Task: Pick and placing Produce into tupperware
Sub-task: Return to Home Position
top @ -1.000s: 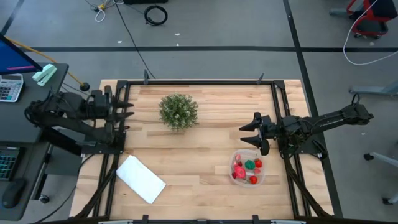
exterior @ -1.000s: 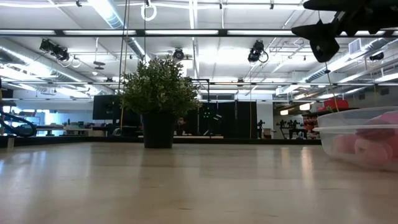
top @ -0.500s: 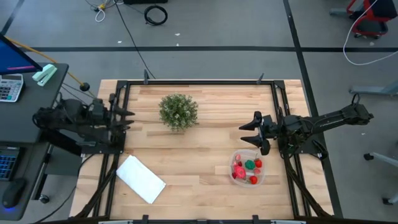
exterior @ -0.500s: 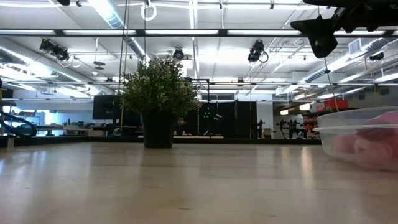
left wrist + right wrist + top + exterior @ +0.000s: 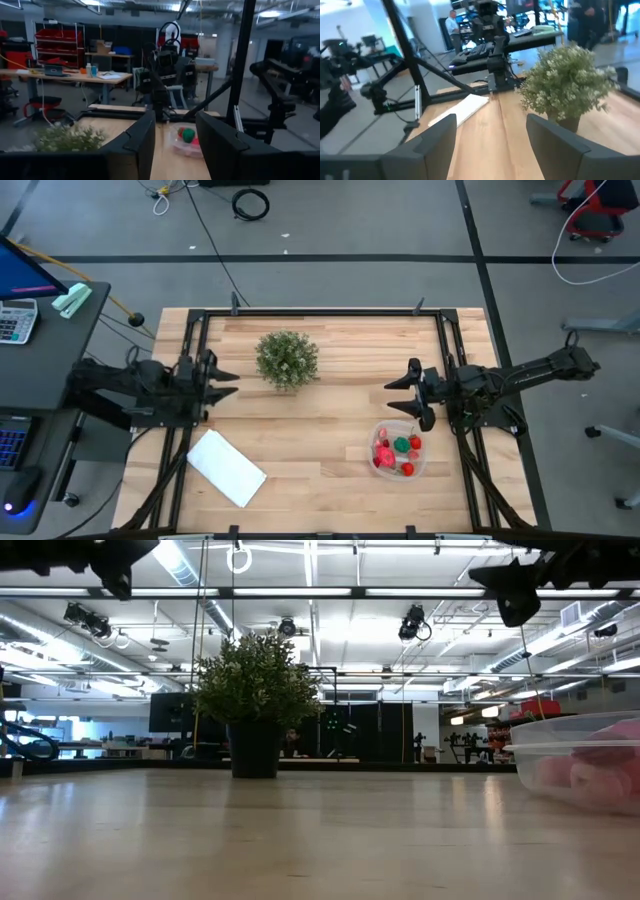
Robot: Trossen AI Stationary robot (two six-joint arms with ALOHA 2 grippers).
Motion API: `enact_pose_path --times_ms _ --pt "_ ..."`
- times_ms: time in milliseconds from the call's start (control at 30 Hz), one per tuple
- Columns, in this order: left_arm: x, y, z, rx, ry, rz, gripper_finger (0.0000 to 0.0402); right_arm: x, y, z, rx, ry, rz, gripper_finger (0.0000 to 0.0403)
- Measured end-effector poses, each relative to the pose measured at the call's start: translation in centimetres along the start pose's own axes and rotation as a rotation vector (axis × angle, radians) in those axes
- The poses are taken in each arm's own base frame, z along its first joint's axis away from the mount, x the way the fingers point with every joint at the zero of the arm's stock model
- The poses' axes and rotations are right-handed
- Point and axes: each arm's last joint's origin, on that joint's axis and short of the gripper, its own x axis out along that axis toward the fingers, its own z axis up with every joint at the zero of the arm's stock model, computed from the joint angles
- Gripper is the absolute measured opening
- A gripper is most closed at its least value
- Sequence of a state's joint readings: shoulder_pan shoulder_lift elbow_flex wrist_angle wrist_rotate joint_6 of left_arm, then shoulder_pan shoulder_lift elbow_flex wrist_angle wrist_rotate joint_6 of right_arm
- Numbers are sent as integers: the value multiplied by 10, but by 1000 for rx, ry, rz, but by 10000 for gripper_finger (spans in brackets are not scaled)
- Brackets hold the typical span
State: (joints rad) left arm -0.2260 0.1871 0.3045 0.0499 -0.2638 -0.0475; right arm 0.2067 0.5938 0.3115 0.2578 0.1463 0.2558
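Observation:
The tupperware point(image 5: 399, 450), a round clear container, stands on the table near its right edge; in the low view its wall point(image 5: 585, 765) shows at the right. Inside lies the produce: several red and pink pieces point(image 5: 385, 456) and one green piece point(image 5: 401, 444), seen also in the left wrist view point(image 5: 187, 135). My left gripper point(image 5: 228, 379) hovers open above the table's left edge, pointing level toward the right. My right gripper point(image 5: 397, 393) hovers open above the table, just beyond the tupperware, pointing left. Neither touches anything.
A bushy green plant point(image 5: 287, 359) in a dark pot stands at the far centre. A flat white rectangle point(image 5: 226, 468) lies at the near left. Black frame rails point(image 5: 320, 311) run round the table's edges. Bare wood lies between plant and tupperware.
My left gripper has come down and swung out toward the table's right, from back over its base to above the table's left edge, tipping its fingers toward level. The right arm, the tupperware and the produce have kept still.

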Motion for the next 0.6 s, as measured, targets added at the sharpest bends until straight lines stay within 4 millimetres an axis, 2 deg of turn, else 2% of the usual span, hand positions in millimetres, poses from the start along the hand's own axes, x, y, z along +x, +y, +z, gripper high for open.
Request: enact_pose_path --times_ms 267,600 --pt "4 0 -29 -59 -67 -5 138 -5 13 6 -141 -62 135 250" --pt "4 0 -34 -86 -65 -5 149 -16 10 7 -166 -53 89 250"
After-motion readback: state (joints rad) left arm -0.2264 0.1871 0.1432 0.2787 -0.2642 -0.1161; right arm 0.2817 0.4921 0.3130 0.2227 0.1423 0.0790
